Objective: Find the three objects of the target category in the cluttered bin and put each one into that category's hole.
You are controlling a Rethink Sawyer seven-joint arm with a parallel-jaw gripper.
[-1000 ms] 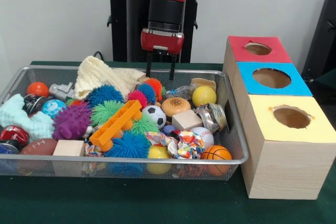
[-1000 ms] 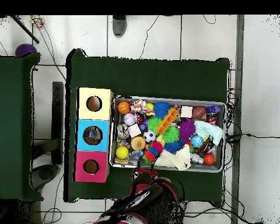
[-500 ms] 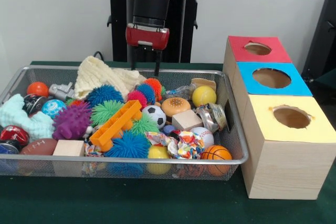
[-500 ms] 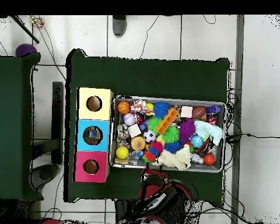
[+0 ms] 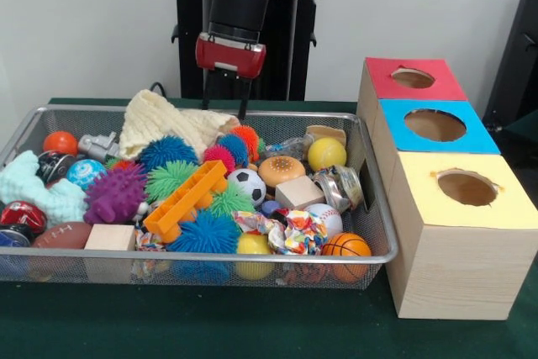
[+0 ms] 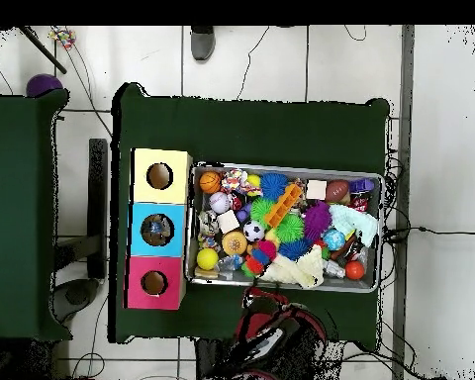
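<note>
A wire bin [image 5: 252, 256] holds a heap of toys. Among them are spiky balls in blue [image 5: 166, 152], purple [image 5: 115, 193] and green [image 5: 168, 178], a soccer ball [image 5: 248, 184], a yellow ball [image 5: 326, 154], a small basketball [image 5: 345, 246] and a wooden block [image 5: 298, 192]. My gripper [image 5: 224, 107] hangs open and empty above the bin's far rim, just over a cream knitted cloth [image 5: 164, 124]. To the right stands a wooden box with a red [image 5: 445, 86], a blue [image 5: 475, 142] and a yellow [image 5: 504, 208] top, each with a round hole. From overhead the arm [image 6: 271, 327] hides the gripper.
An orange toy brick [image 5: 185, 200], a burger toy [image 5: 281, 170], a mint cloth [image 5: 34, 187] and a rag knot [image 5: 290, 233] also lie in the bin. In the overhead view the bin [image 6: 286, 168] sits right of the box [image 6: 138, 230]. A shoe [image 6: 203, 42] shows at the top.
My gripper has slid left in the front view and risen slightly, from near the orange spiky ball to over the cream cloth. It stays open. The toys have not moved.
</note>
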